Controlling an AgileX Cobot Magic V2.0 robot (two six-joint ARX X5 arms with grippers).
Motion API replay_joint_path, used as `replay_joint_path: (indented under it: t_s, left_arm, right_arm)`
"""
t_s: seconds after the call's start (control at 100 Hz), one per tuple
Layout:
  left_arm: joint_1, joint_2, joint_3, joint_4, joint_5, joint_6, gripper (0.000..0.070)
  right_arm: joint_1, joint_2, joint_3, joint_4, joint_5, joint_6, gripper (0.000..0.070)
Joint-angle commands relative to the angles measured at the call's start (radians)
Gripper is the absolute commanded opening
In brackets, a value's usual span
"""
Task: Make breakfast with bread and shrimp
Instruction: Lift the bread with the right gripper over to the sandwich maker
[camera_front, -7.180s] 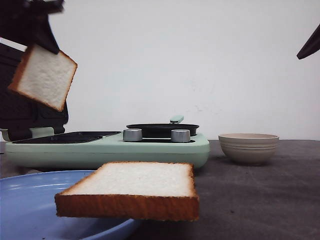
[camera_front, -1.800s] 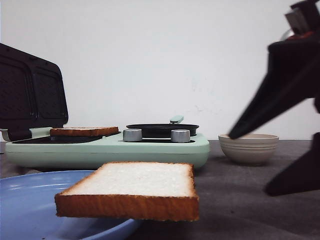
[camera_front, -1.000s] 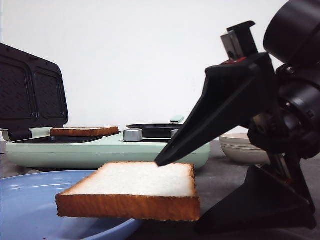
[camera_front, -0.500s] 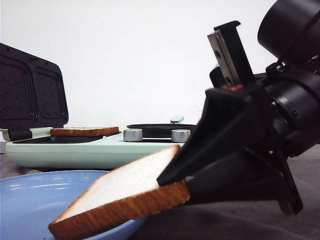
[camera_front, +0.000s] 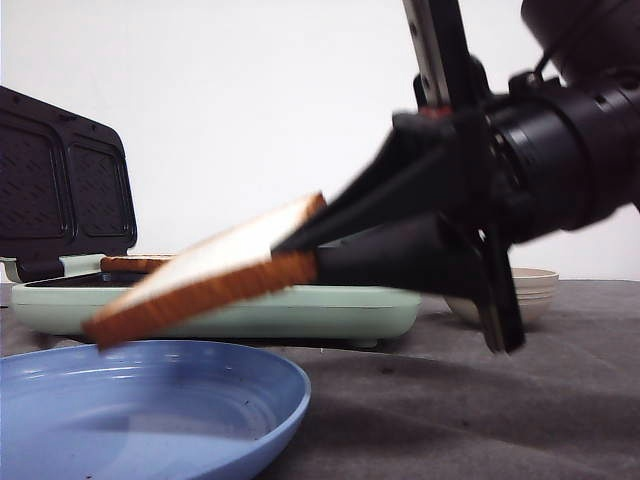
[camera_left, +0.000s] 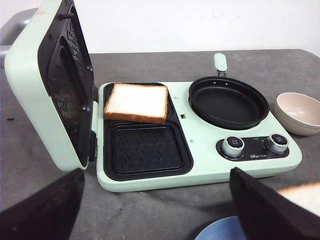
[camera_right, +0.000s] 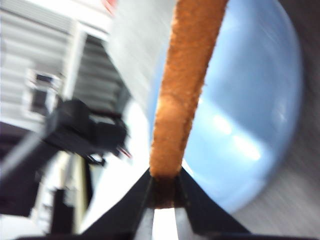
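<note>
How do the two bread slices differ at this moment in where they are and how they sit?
The slice on the grill plate lies flat in the far compartment of the sandwich maker, touched by no gripper. The slice in the right gripper is in the air above the blue plate, tilted, its free end lower, pinched at one crust edge by the right gripper. Both are thick white slices with brown crusts.

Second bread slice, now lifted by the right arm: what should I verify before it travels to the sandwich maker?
1. Right tool clamped on second bread slice at its crust edge: ok.
2. Slice clear of blue plate: ok.
3. Sandwich maker lid open: ok.
4. First slice seated in rear slot: ok.
5. Front slot free: ok.
6. Left tool open, away from the plates: ok.
</note>
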Motion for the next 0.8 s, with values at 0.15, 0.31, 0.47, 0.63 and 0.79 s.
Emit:
replay_joint_path:
  t_s: [0.15,0.31,0.47,0.63,0.79]
  left_arm:
    - [-0.003,0.003,0.008,0.009,-0.003,0.009,0.0517]
    - [-0.003,0.003,0.008,0.009,-0.003,0.009,0.0517]
    - [-0.003,0.003,0.008,0.010,-0.003,0.009,0.0517]
    - [-0.003,0.003,0.008,0.009,-0.003,0.009,0.0517]
    - [-0.003,0.003,0.008,0.009,-0.003,0.009,0.0517]
  right_arm:
    - [0.011,0.007,0.116,0.009,0.004,0.071,0.0000]
    - [0.008,0.011,0.276,-0.149,0.034,0.039,0.0000]
    - [0.008,0.064,0.486,-0.354,0.036,-0.066,0.0000]
    - [0.001,0.175,0.684,-0.484,0.050,-0.117,0.0000]
    - [0.002,0.306,0.837,-0.534,0.049,-0.132,0.0000]
